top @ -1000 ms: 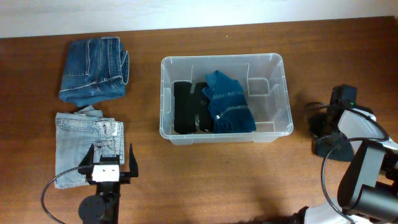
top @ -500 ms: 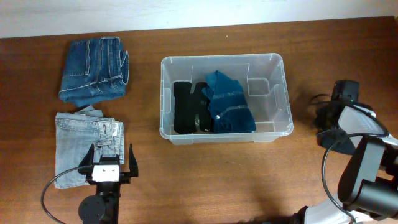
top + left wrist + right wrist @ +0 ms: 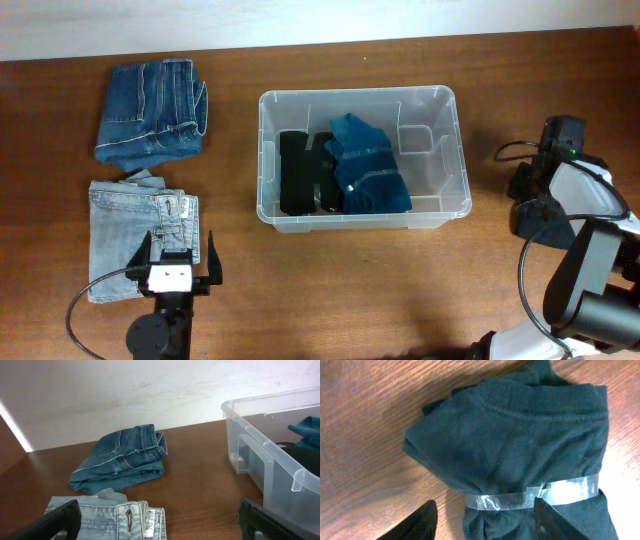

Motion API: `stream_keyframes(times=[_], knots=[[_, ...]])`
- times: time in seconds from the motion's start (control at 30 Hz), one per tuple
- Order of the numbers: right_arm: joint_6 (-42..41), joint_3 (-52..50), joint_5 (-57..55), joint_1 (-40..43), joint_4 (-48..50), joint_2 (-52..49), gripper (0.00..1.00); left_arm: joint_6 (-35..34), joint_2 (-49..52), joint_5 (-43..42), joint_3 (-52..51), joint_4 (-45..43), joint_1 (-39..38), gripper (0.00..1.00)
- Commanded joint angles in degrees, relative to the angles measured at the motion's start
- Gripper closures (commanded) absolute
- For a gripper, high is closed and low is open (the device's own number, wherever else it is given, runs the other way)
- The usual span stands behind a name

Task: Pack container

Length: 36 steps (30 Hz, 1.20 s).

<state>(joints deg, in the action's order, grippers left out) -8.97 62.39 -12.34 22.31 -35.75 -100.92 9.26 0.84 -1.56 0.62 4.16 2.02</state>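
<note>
right claw (image 3: 487,522): spread, at the right edge of the tabletop (image 3: 400,290), fingers either side of one edge of a dark cloth bundle (image 3: 520,445) banded with clear tape (image 3: 560,489); one finger clear of the cloth, the other against or over it, cannot tell which. left claw (image 3: 160,525): spread wide, nothing between the fingers, at the near left over light-wash jeans (image 3: 125,235). container (image 3: 264,150): mid-tabletop, upright, open-topped, well apart from both claws. inside, toward its left: black garment (image 3: 297,175) touching a blue garment (image 3: 370,170). darker folded jeans (image 3: 150,110): far left, just beyond the light pair.
</note>
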Motion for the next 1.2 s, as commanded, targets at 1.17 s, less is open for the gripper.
stream_keyframes(times=[1.17], knots=[[2.5,0.9,-19.7,-5.1,-3.3,-11.8,0.54,0.7,-0.5,-0.6,-0.1,0.4,0.2,0.01]])
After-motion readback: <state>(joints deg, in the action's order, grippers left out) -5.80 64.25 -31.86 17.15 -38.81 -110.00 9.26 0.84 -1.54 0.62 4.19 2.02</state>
